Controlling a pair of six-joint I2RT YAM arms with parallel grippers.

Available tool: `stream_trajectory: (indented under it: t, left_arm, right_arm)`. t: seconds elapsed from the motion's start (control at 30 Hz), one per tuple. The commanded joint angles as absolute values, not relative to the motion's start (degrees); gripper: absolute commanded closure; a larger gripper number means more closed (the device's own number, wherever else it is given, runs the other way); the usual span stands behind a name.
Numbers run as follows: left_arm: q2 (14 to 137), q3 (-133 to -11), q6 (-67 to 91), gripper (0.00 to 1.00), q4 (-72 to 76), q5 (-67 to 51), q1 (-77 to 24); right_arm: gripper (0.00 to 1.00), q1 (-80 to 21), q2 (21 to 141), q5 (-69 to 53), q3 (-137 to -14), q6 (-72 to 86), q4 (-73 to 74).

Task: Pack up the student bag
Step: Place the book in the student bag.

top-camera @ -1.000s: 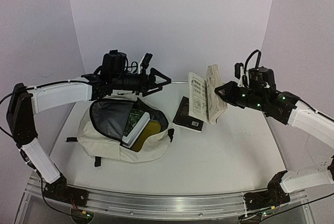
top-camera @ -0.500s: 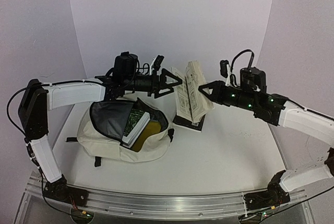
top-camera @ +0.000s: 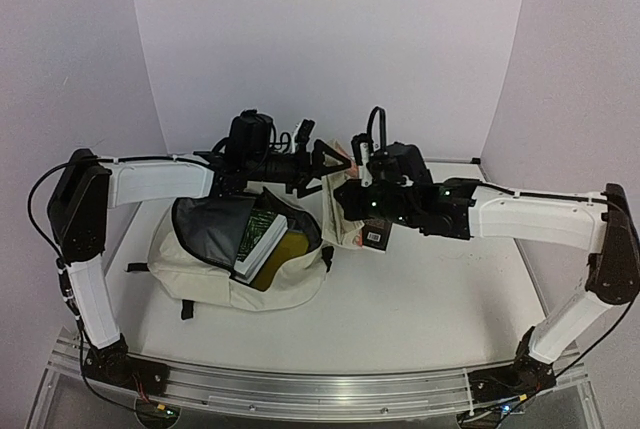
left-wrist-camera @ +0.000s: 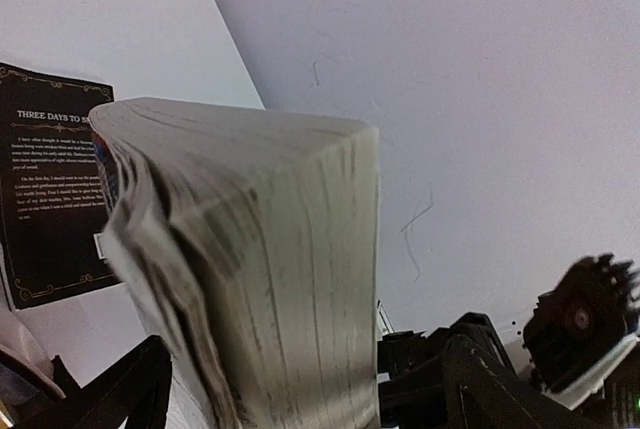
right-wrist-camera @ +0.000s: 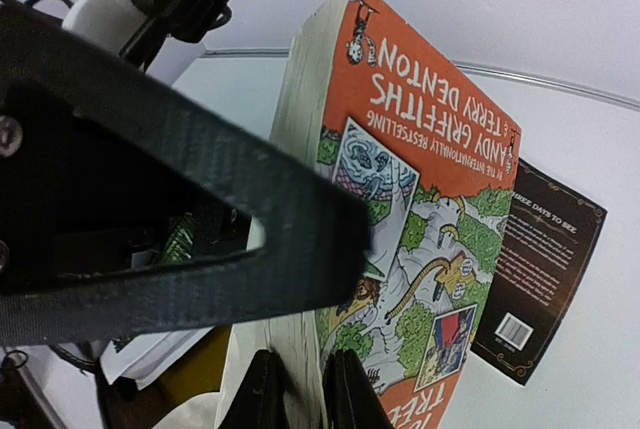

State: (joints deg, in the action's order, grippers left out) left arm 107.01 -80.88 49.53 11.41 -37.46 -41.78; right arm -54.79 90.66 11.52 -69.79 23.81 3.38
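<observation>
At the middle of the table (top-camera: 430,289), the right gripper (top-camera: 348,195) had carried the orange Andy Griffiths paperback (right-wrist-camera: 410,199) in from the right side, jaws narrow and clamped on one edge of it. The left gripper (top-camera: 322,167) had swung across to meet it, arm stretched rightward, jaws wide with the page block standing between them, not yet pinched. This looked like a handover before loading. The student bag (top-camera: 205,284) lay open at left-centre, books already inside; a black book (top-camera: 375,237) lay flat beneath the paperback.
</observation>
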Motion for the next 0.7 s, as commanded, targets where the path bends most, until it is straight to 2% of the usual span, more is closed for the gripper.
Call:
stream_trajectory:
  t: [0.0, 0.1, 0.27, 0.47, 0.57, 0.6, 0.67]
  left_arm:
    - [107.6, -82.6, 50.5, 0.06, 11.1, -35.6, -42.6]
    - [108.4, -83.5, 50.5, 0.15, 8.9, -34.6, -42.6]
    - [108.7, -83.9, 50.3, 0.47, 5.8, -32.8, -42.6]
    - [108.7, -83.5, 51.4, 0.80, 6.5, -32.4, -42.2]
    - [108.3, -81.4, 54.0, 0.97, 10.0, -33.7, -40.9]
    - [108.0, -80.5, 54.5, 0.99, 11.2, -34.0, -40.4]
    - [107.2, -79.4, 54.5, 1.00, 12.6, -34.6, -39.5]
  right_arm:
    - [1.00, -59.7, 93.7, 22.5, -77.0, 17.1, -0.1]
    - [1.00, -61.8, 95.9, 27.8, -78.8, 15.5, 1.8]
    - [1.00, -63.4, 98.5, 34.8, -80.3, 14.9, 2.5]
    - [0.98, -64.0, 99.4, 34.6, -80.0, 14.2, 2.6]
    - [0.61, -63.9, 98.1, 33.1, -78.3, 14.8, 2.6]
    - [0.43, -64.0, 97.1, 32.9, -77.5, 15.2, 2.6]
    - [0.18, -63.9, 95.0, 32.9, -75.9, 16.0, 2.6]
